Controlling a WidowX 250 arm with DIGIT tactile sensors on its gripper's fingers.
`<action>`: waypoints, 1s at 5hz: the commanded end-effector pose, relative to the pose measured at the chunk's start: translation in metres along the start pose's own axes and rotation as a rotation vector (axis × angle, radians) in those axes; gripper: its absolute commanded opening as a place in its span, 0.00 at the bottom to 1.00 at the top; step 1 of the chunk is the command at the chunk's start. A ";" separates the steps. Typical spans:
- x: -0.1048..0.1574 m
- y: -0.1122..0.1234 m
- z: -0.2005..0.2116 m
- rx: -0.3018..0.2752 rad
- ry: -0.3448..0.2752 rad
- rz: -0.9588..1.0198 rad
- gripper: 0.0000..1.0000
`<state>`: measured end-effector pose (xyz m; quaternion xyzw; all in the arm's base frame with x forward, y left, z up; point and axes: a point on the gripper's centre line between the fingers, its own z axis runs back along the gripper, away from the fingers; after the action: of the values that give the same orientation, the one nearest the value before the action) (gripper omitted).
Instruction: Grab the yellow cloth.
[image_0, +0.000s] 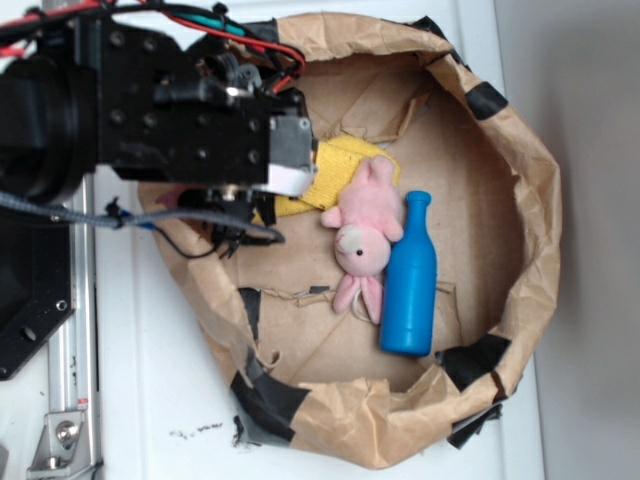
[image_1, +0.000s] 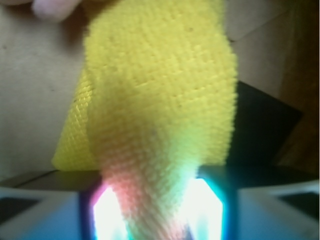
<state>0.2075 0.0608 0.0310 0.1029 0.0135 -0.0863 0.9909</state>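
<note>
The yellow cloth (image_0: 338, 170) lies in the brown paper basin, half hidden under my arm, its right end against the pink plush toy (image_0: 364, 236). In the wrist view the yellow cloth (image_1: 160, 110) fills the middle and narrows down between my two glowing fingers (image_1: 112, 215), bunched and pinched there. My gripper (image_1: 156, 220) is shut on that end of the cloth. In the exterior view the gripper (image_0: 287, 190) sits at the cloth's left end, its fingertips hidden by the arm.
A blue plastic bottle (image_0: 411, 278) lies right of the plush toy. The brown paper basin (image_0: 525, 200) with black tape (image_0: 268, 395) has raised crumpled walls all round. The arm's black base (image_0: 40, 150) and cables are at the left.
</note>
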 end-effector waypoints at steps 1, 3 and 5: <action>0.005 -0.001 0.012 0.059 -0.051 0.059 0.00; 0.022 -0.002 0.068 0.063 -0.077 0.101 0.00; 0.069 -0.047 0.176 0.100 -0.180 0.151 0.00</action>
<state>0.2707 -0.0268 0.1828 0.1462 -0.0673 -0.0215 0.9867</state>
